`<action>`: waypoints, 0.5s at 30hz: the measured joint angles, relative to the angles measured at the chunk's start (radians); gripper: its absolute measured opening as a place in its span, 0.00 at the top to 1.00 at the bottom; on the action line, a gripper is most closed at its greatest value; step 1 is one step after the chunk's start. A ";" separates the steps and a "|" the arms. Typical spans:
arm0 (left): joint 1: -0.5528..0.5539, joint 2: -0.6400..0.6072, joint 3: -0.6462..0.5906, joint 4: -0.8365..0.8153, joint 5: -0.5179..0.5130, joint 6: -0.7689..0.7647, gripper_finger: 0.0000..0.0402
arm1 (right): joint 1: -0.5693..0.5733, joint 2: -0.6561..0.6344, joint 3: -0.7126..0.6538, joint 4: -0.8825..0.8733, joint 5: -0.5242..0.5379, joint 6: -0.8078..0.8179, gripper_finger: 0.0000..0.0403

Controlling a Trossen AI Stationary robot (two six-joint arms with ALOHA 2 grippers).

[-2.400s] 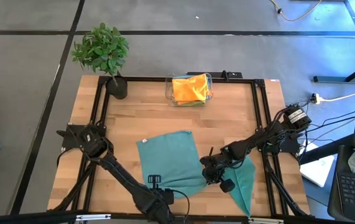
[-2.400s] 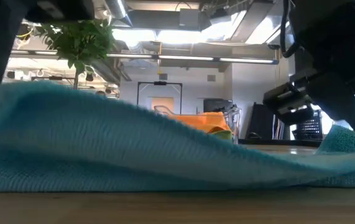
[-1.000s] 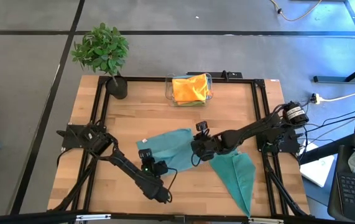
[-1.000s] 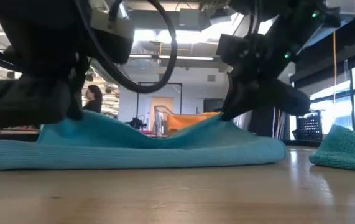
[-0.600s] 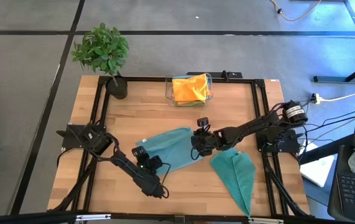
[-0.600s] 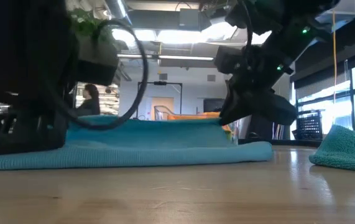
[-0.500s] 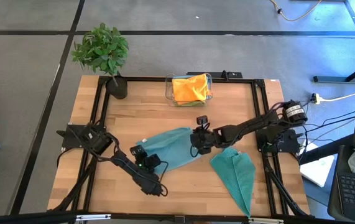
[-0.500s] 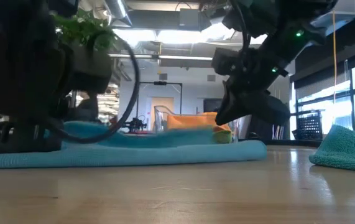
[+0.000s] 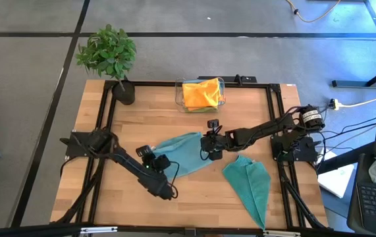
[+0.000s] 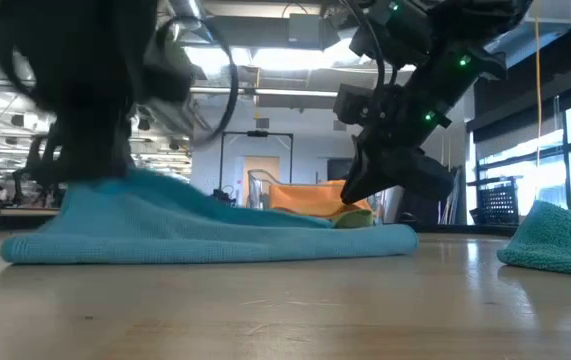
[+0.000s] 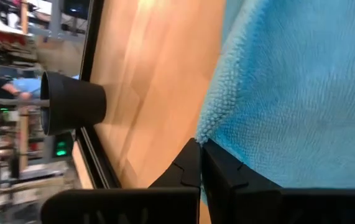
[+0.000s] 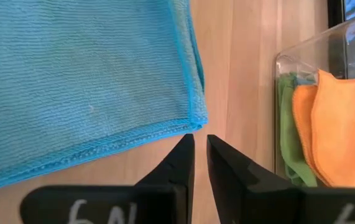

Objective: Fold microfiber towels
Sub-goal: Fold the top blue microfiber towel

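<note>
White hand-drawn characters on the right gripper's (image 12: 200, 140) body, cut off by the lower frame edge of its wrist view and not readable. No other writing legible.

Near the centre of the high view, on the wooden table (image 9: 128, 125): a teal towel (image 9: 178, 153), plain looped microfiber with a stitched hem, doubled into a slanted band running from lower left to upper right. In the low view, flat along the right, bulging upward at the left end.

Left gripper (image 9: 149, 157) at the band's lower-left end, fingers (image 11: 189, 163) pressed together on the towel's fuzzy edge.

Right gripper at the band's upper-right end, low over the wood. Only a narrow slit between the fingers (image 12: 182, 152), bare wood showing through it, nothing seen pinched; towel corner just past the tips.

Second teal towel (image 9: 250, 187) in the lower right of the high view, folded to a long wedge, apart from both grippers.

At top centre, a clear plastic bin (image 9: 179, 99) against the table's far edge, holding an orange towel (image 9: 201, 93) with a lime green towel (image 12: 287, 137) underneath.

Potted plant (image 9: 108, 56) at upper left.
</note>
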 joint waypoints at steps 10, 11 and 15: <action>0.089 -0.169 -0.115 0.024 0.043 0.023 1.00 | 0.015 0.000 0.000 0.012 -0.002 -0.001 0.89; 0.096 -0.172 -0.131 0.041 0.056 0.023 1.00 | 0.008 0.000 0.000 0.015 -0.004 -0.001 0.89; 0.119 -0.178 -0.196 0.176 0.077 0.086 1.00 | -0.031 0.000 0.000 0.021 -0.089 0.004 0.89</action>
